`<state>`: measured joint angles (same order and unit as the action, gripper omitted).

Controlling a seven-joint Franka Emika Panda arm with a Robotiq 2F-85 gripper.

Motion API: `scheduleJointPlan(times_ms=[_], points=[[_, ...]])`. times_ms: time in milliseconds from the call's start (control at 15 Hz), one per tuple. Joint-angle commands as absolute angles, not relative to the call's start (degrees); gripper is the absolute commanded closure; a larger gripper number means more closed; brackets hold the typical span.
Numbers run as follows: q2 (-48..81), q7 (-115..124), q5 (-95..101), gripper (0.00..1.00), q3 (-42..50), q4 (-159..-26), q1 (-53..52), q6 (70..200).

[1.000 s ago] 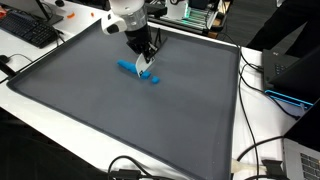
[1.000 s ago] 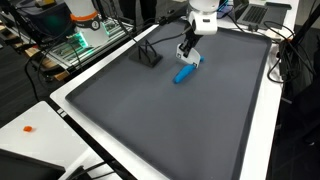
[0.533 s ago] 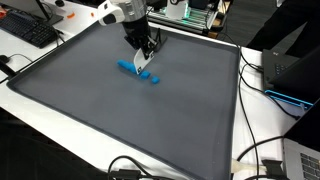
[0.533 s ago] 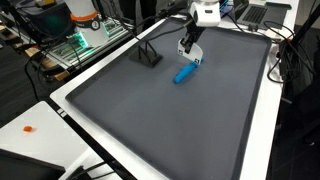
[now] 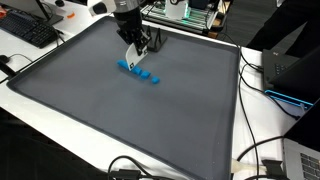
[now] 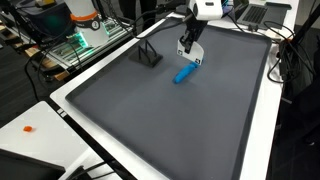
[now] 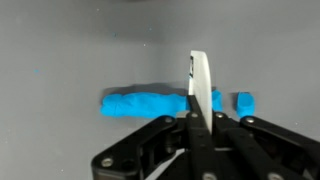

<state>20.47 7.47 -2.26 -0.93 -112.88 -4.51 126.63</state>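
The gripper (image 7: 200,118) comes up from the bottom edge of the view, its black links meeting in the middle and its jaws closed on a thin white blade (image 7: 199,80) that stands upright on edge. Behind the blade, a long blue strip (image 7: 145,103) lies crosswise on the grey mat (image 7: 80,50). The blade crosses the strip near its right end; whether they touch cannot be told. A small blue piece (image 7: 244,101) lies just beside that end, across a narrow gap

blue strip (image 7: 145,103) partly behind tool (image 7: 199,68), tool body cropped below
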Motion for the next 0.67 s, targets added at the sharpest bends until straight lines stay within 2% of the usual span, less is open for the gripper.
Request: scheduleJointPlan(times_ms=[0,600], points=[[20.7,8.2,0.2,0.99,-0.5,-113.2,-4.7,126.8],[22.4,8.0,2.8,0.99,-0.5,-112.9,-4.8,129.2]])
